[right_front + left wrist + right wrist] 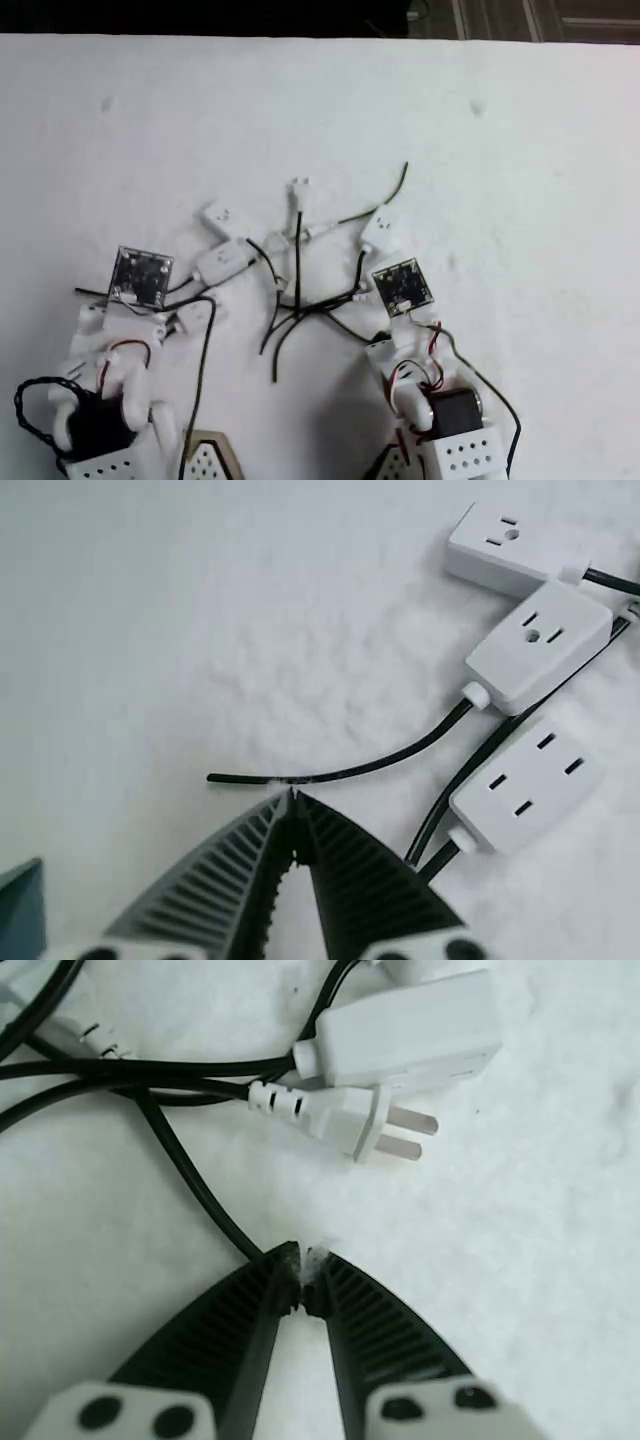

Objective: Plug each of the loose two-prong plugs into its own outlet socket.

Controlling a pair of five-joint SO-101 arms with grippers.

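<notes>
Left wrist view: the left gripper's jaws are pressed together beside the cable tangle [298, 310].
The left gripper [293, 802] closes its tips right at a black cable [380, 765] running out of the tangle, with three outlet sockets [540, 640] just beyond. The right gripper [302, 1265], equally closed, sits near a loose two-prong plug [345, 1120] at the tangle's edge.
</notes>
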